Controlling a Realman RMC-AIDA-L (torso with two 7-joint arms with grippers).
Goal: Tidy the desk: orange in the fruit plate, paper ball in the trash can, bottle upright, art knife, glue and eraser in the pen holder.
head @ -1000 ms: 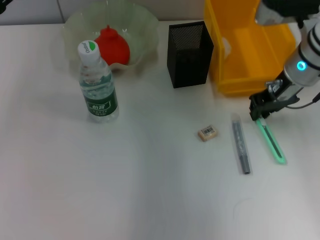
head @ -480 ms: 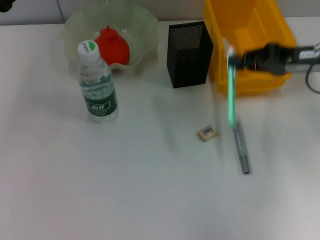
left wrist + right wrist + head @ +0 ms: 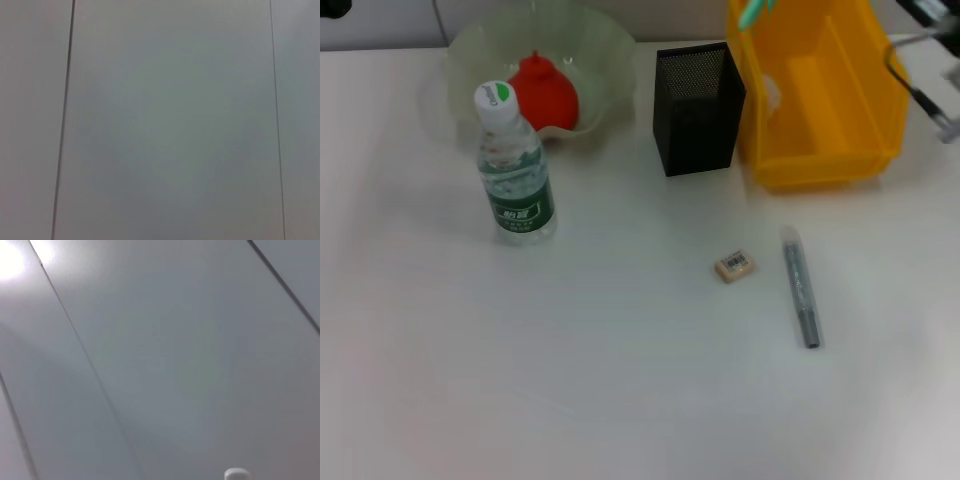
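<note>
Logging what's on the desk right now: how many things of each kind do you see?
Containers: 3: fruit plate, pen holder, yellow bin
Bottle: 1
Red fruit: 1
Eraser: 1
Grey pen-shaped tool: 1
Total: 7

Little can be read. The bottle (image 3: 514, 165) has a green label (image 3: 521, 209) with white characters — too small to make out — and its white cap (image 3: 497, 97) bears a green mark, also unreadable. The eraser (image 3: 735, 266) carries a dark printed patch like a barcode — no digits can be told. Both wrist views show only plain panels, without any writing.
</note>
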